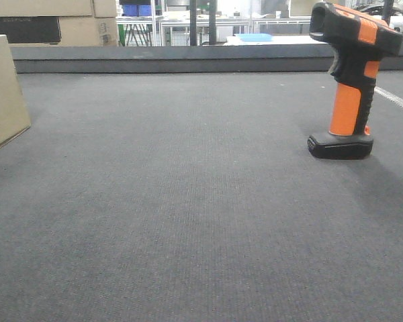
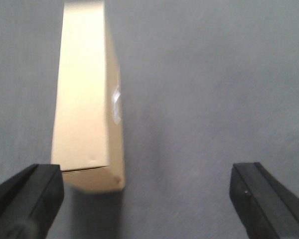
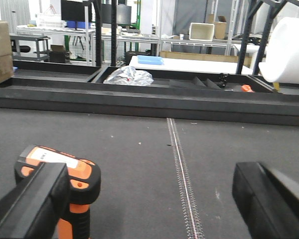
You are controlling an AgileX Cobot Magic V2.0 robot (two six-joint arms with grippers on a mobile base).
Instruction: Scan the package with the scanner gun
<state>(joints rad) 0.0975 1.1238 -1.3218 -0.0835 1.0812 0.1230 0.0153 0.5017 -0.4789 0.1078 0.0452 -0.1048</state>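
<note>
The scanner gun (image 1: pixel 352 80), orange-handled with a black head, stands upright on its flat black base at the right of the dark belt. In the right wrist view the scanner gun (image 3: pixel 72 184) sits just beyond my left finger (image 3: pixel 32 204); my right gripper (image 3: pixel 149 204) is open with only belt between its fingers. The package (image 1: pixel 3 90), a plain brown box, stands on edge at the far left. In the left wrist view the package (image 2: pixel 87 104) lies ahead, near my left finger (image 2: pixel 27 199), showing a white label on its side; my left gripper (image 2: pixel 147 199) is open and holds nothing.
A raised black rail (image 1: pixel 188 59) runs along the belt's far edge. Stacked cartons (image 1: pixel 54 20) and shelving stand behind it. A white seam line (image 3: pixel 182 174) crosses the belt right of the scanner. Crumpled plastic wrap (image 3: pixel 128 76) lies beyond the rail.
</note>
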